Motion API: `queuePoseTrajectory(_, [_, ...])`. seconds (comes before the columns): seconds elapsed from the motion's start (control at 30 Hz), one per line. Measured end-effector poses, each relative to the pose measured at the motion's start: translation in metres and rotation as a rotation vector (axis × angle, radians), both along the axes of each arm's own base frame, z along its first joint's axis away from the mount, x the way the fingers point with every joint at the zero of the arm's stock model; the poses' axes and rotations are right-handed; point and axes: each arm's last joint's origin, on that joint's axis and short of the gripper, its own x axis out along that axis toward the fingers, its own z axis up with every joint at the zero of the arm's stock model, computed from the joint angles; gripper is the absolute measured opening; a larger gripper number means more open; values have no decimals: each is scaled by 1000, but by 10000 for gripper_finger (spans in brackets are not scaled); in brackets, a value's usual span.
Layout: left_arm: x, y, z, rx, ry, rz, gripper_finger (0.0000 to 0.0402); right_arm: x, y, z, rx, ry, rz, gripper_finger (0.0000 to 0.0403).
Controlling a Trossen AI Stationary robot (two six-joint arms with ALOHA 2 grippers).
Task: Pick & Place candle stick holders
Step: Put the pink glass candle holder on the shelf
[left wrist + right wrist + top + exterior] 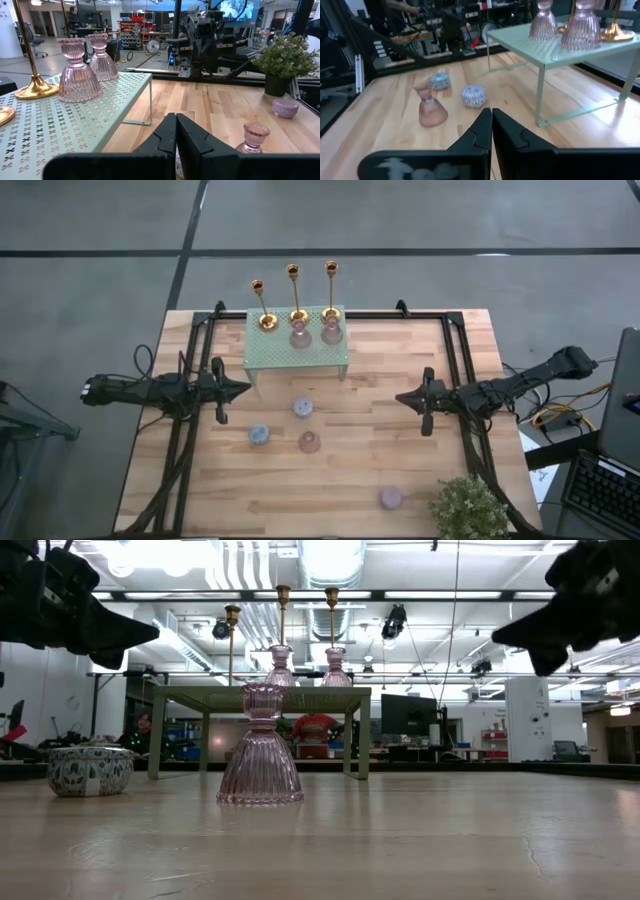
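So both arms are just hanging over the table, left gripper (243, 389) at 9 o'clock, right gripper (402, 396) at 3, both with fingers pressed together and empty. Three gold candlesticks (297, 315) and two pink glass holders (300, 335) sit on the green rack (285, 355) at 12. Third pink glass holder (309, 442) is mid-table, two blue round holders (259, 435) just beside it, a purple round holder (391, 498) around 5.

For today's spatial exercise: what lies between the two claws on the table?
From above, a blue holder sits between the left claw and right claw.
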Motion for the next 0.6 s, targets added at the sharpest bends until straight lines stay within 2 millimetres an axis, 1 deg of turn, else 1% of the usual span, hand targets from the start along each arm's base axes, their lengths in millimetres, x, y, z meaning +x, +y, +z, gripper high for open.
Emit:
queuePoseTrajectory(0.23, [0,0,0,0,0,0,12,-8,-4,-25,24,39,-20,8])
queuePoseTrajectory(0.33, [0,0,0,0,0,0,12,-9,-5,-27,32,64,-32,9])
queuePoseTrajectory(0.6, [0,0,0,0,0,0,12,-9,-6,-27,-53,79,-22,9])
